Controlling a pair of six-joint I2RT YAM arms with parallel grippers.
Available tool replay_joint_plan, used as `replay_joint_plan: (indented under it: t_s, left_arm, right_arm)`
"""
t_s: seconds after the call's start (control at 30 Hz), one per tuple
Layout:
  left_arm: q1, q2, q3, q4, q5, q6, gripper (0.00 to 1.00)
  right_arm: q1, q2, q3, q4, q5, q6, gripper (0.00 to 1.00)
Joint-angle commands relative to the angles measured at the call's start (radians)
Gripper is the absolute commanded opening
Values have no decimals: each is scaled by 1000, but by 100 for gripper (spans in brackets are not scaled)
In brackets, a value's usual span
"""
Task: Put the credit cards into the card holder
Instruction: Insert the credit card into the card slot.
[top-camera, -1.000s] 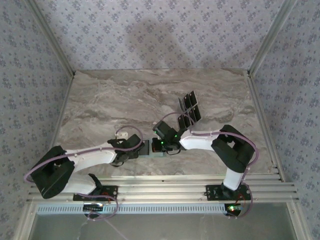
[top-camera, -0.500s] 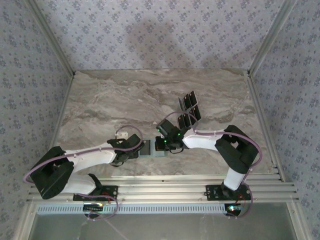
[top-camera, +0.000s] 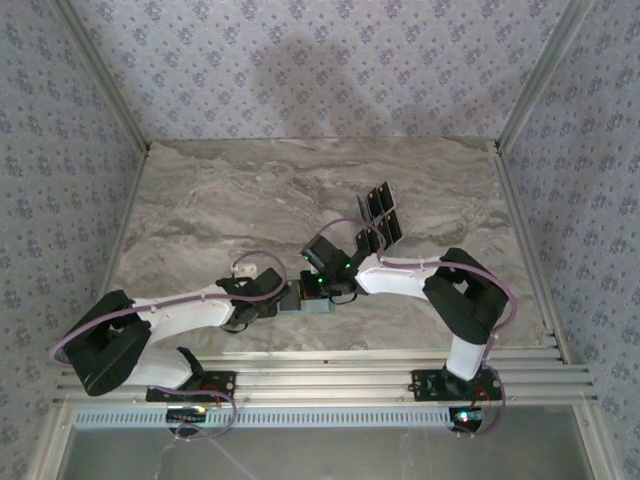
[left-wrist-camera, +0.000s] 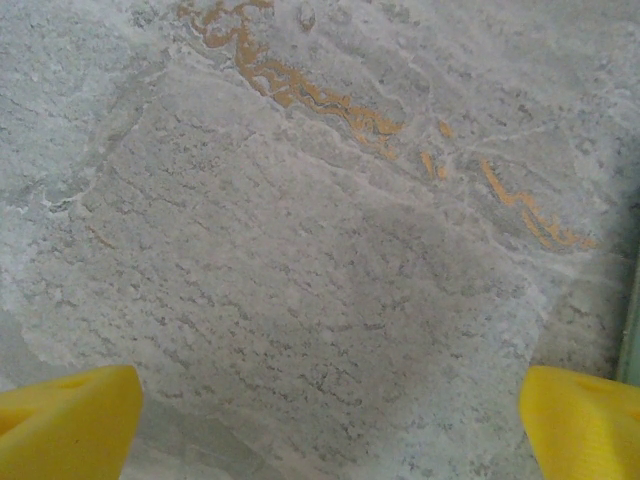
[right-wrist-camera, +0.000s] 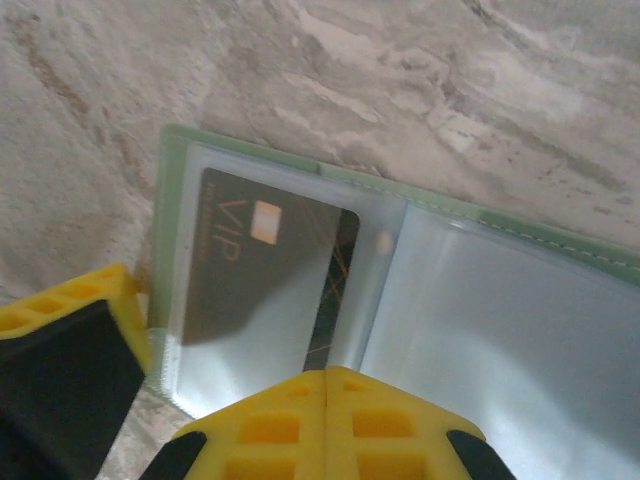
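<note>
Top external: high behind near edge, looking down over grey marbled tabletop (top-camera: 250, 190). Left wrist: close, facing down onto that marble. Right wrist: close over pale sage-green folding wallet (right-wrist-camera: 500, 320), shared with top.

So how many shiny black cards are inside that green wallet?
1: a glossy black rectangular card marked VIP, in one clear sleeve of the pale green folding wallet. The sleeve beside it looks empty; another card could hide behind the first.
</note>
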Motion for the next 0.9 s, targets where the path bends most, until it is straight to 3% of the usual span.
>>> replay_joint_plan:
  t_s: [0.0, 0.87]
  left_arm:
    - [4, 13, 6, 5, -5, 5, 98]
    - [4, 16, -16, 30, 13, -4, 97]
  right_arm:
    - [9, 29, 28, -17, -2, -5, 0]
    - [32, 115, 96, -8, -62, -15, 0]
